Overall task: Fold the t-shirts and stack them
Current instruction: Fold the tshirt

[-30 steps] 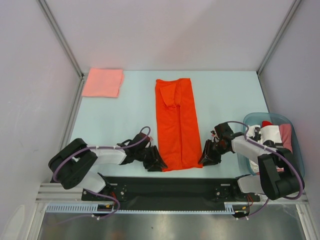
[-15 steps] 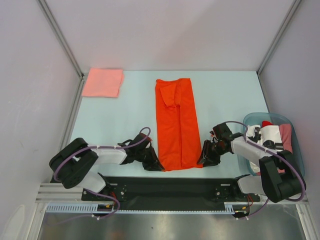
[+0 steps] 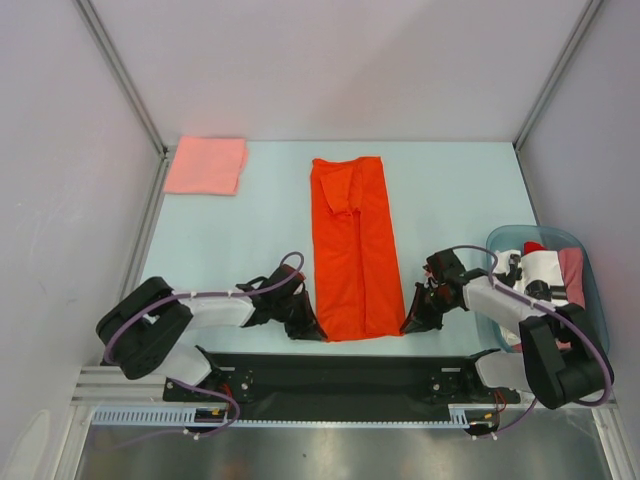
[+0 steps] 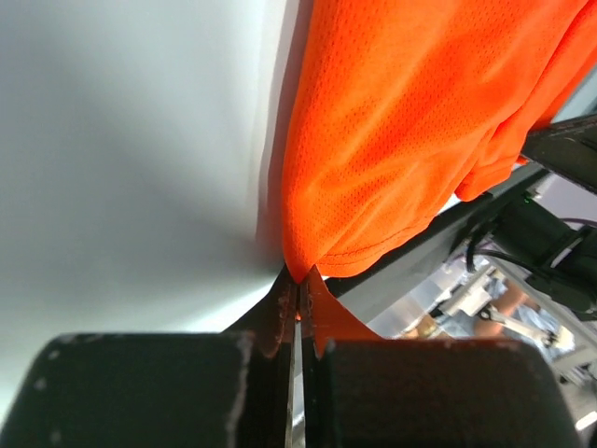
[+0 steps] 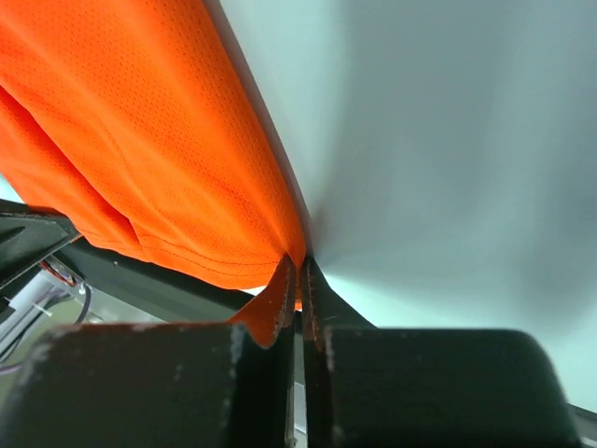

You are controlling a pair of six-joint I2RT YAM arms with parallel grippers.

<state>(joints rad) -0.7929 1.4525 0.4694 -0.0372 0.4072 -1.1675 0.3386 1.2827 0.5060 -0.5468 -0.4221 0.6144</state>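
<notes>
An orange t-shirt [image 3: 352, 247] lies folded into a long strip down the middle of the table. My left gripper [image 3: 312, 327] is shut on its near left hem corner [image 4: 300, 269]. My right gripper [image 3: 411, 322] is shut on its near right hem corner [image 5: 297, 254]. Both pinch the mesh cloth between closed jaws just above the table's near edge. A folded pink t-shirt [image 3: 206, 165] lies at the far left corner.
A blue basket [image 3: 592, 290] at the right edge holds several crumpled shirts, white, red and pink. Metal frame posts stand at the far corners. The black base rail [image 3: 340, 375] runs along the near edge.
Both grippers have closed on the near hem and now hold its corners. The shirt's near end has narrowed a little.
</notes>
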